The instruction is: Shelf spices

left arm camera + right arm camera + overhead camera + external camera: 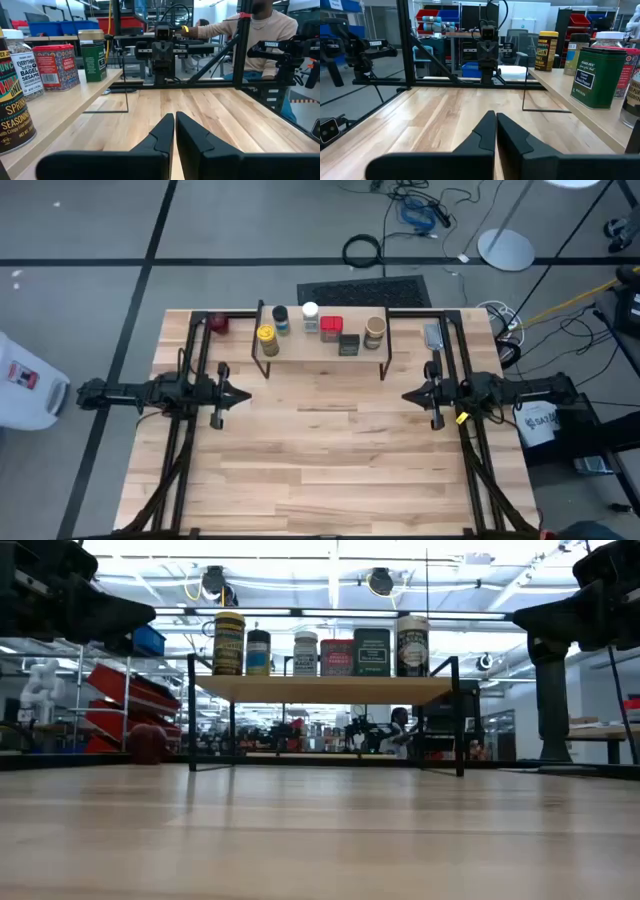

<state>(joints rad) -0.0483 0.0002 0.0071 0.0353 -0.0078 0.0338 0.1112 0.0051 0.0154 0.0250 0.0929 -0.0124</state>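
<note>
The shelf (322,350), a low riser with a light plank top (325,690) and thin black legs, stands at the table's far middle. Several spices stand upright on its top: a yellow-topped jar (267,338), a dark jar (281,320), a white-capped jar (310,313), a red square tin (331,328), a dark green tin (349,344) and a tan-topped jar (375,330). My left gripper (247,395) hovers shut left of the shelf's near side, its fingers (165,132) pointing right. My right gripper (406,394) hovers shut opposite it on the right.
A small dark-red round object (218,324) lies on the table left of the shelf. A grey item (432,335) lies to the shelf's right. Bare tabletop (320,460) spreads across the near half. A person (260,30) sits beyond the table's right side.
</note>
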